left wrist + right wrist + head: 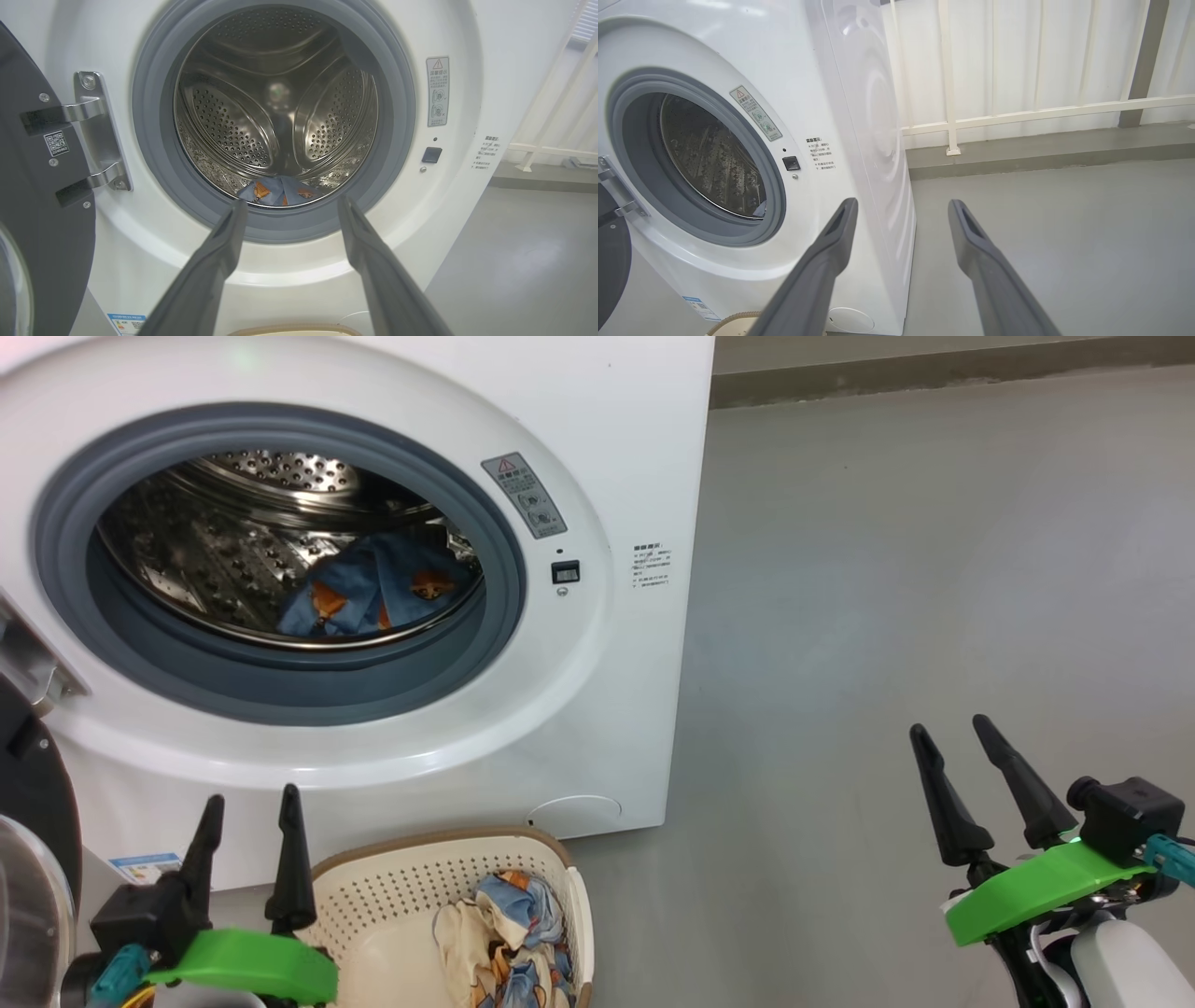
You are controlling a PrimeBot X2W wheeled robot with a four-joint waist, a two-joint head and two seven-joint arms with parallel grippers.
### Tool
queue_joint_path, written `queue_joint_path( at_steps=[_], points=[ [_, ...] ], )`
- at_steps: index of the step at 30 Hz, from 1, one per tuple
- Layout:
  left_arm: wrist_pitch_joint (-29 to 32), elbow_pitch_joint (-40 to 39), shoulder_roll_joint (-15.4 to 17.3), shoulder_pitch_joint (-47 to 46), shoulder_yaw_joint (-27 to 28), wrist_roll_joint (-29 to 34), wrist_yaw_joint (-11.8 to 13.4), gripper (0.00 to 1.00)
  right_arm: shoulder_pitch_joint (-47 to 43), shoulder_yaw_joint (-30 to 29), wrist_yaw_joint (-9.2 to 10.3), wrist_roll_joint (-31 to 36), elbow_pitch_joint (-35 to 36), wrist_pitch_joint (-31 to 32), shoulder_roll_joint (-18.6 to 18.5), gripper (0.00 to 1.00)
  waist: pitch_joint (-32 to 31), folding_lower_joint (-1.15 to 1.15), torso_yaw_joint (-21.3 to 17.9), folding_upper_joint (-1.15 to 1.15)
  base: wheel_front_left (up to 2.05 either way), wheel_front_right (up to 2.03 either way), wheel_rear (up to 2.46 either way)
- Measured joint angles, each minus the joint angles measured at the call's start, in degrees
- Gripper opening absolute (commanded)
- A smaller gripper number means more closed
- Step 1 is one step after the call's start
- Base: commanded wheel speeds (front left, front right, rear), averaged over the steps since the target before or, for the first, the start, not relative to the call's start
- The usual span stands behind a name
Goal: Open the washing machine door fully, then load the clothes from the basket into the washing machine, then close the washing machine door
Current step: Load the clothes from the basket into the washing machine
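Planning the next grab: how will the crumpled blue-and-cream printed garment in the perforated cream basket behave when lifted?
The crumpled blue-and-cream garment probably hangs floppy, since it lies in soft folds. It looks thin, so likely light. A trailing fold may catch the rim of the perforated cream basket.

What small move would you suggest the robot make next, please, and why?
Probably lower the open, empty left gripper into the basket onto the clothes left there. One garment already lies in the drum, and that gripper is nearest the basket.

Some clothes (373, 593) lie in the washing machine (607, 429), others in the basket (401, 887).
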State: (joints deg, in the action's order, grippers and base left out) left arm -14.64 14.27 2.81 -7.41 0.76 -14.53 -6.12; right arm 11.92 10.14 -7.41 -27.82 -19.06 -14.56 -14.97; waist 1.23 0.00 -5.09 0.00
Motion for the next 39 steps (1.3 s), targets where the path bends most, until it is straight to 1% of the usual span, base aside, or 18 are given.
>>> queue_joint_path(
  at_steps=[9, 18, 20, 39],
  points=[
    [0.00, -1.38, -0.18, 0.47, -0.33, -0.71, 0.83, 1.00, 0.01, -0.37, 0.00, 0.00, 0.18, 0.00, -0.97, 1.00, 0.45, 0.00, 0.05, 0.00, 0.00, 0.00, 0.00],
    [0.00, -1.75, -0.30, 0.48, -0.86, -0.93, 0.94, 1.00, 0.01, -0.10, 0.00, -0.03, 0.36, 0.00, -0.98, 1.00, 0.63, 0.00, 0.30, 0.00, 0.00, 0.00, 0.00],
    [0.00, -1.92, -0.31, 0.48, -0.87, -0.93, 1.41, 1.00, 0.01, -0.10, 0.00, -0.04, 0.41, 0.00, -0.99, 1.00, 0.78, 0.00, 0.32, 0.00, 0.00, 0.00, 0.00],
    [0.00, -2.44, -0.46, 0.48, -1.22, -0.94, 1.60, 1.00, 0.06, 0.18, 0.00, -0.05, 0.57, 0.00, -1.04, 1.00, 1.21, 0.00, 0.16, 0.00, 0.00, 0.00, 0.00]
  ],
)
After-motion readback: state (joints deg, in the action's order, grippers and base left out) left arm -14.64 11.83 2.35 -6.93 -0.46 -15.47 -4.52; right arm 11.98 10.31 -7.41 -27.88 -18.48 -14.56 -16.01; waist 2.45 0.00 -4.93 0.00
